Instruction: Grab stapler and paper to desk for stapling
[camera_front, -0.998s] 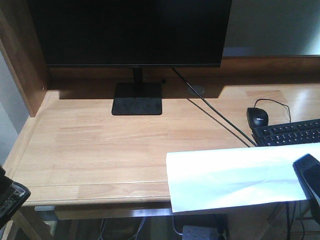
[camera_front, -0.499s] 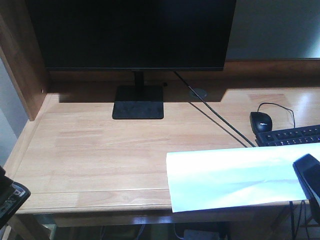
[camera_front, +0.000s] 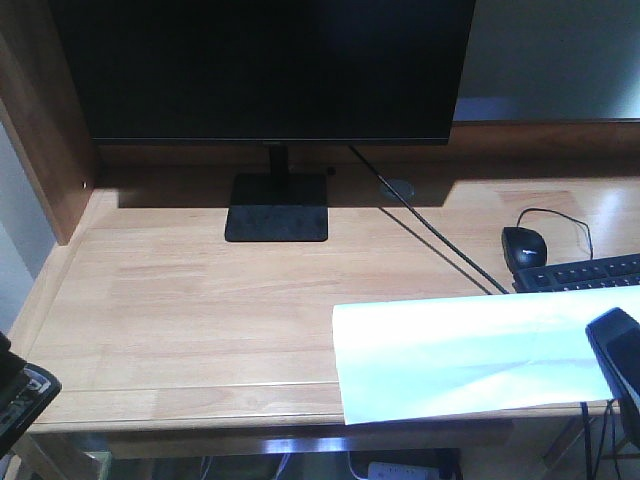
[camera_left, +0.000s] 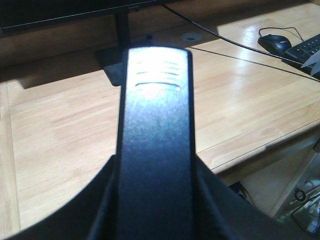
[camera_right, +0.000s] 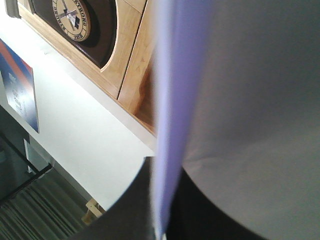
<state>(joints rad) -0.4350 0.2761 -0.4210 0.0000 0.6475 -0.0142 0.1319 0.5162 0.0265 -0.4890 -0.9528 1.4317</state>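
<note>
Light-wood desk (camera_front: 200, 300), front view: I hold the paper (camera_front: 460, 350) pinched in the right gripper (camera_front: 615, 350), long axis parallel to the front edge, right of and nearer than the monitor stand (camera_front: 277, 205). My left gripper (camera_left: 155, 205) clamps the stapler (camera_left: 156, 110), aimed lengthwise at that stand.

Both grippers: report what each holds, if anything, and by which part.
Left gripper holds the stapler by its near end; right gripper holds the paper by its right edge.

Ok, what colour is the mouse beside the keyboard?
The mouse is black. It shows best in the front-facing view.
</note>
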